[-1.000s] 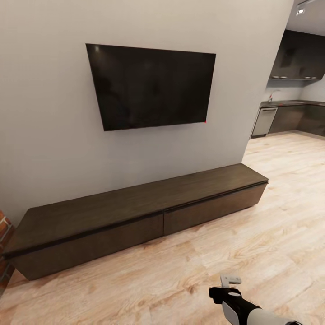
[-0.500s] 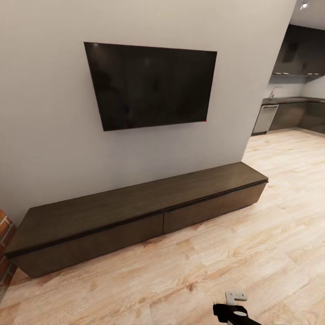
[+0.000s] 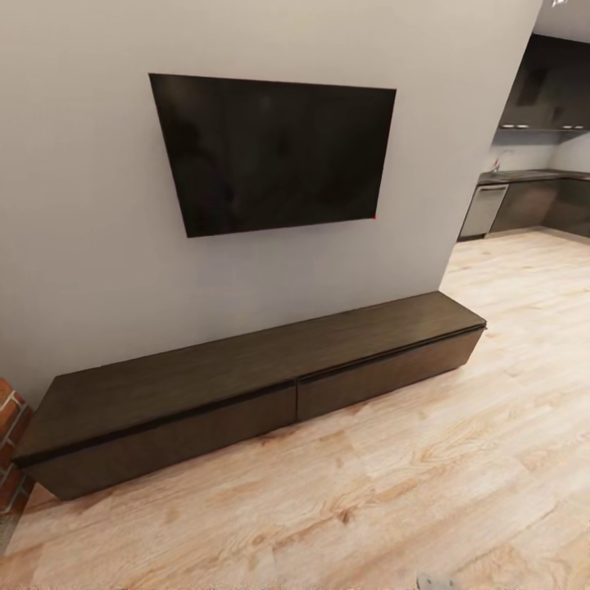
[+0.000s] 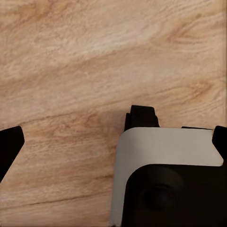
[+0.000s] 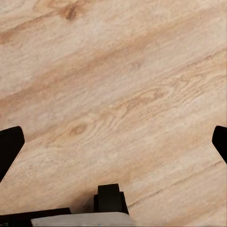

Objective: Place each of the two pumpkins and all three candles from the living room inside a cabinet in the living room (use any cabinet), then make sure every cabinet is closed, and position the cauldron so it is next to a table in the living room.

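Note:
The cabinet (image 3: 246,385) is a long, low dark-brown unit against the grey wall in the head view, with both flat fronts closed and a bare top. My left gripper (image 4: 113,142) is open over the wooden floor, its black fingertips (image 4: 9,146) wide apart and nothing between them. My right gripper (image 5: 115,144) is open too, its fingertips (image 5: 9,146) at the picture's sides above bare floorboards. The pumpkins, candles, cauldron and table are out of view.
A black TV (image 3: 270,152) hangs on the wall above the cabinet. A brick corner (image 3: 10,442) stands at the cabinet's left end. Light wood floor (image 3: 426,467) stretches right toward a dark kitchen (image 3: 533,188). Part of my own base (image 4: 170,179) shows below the left gripper.
The right forearm and gripper at the bottom of the head view have dropped out of that picture. The view itself has shifted slightly; the cabinet stays closed.

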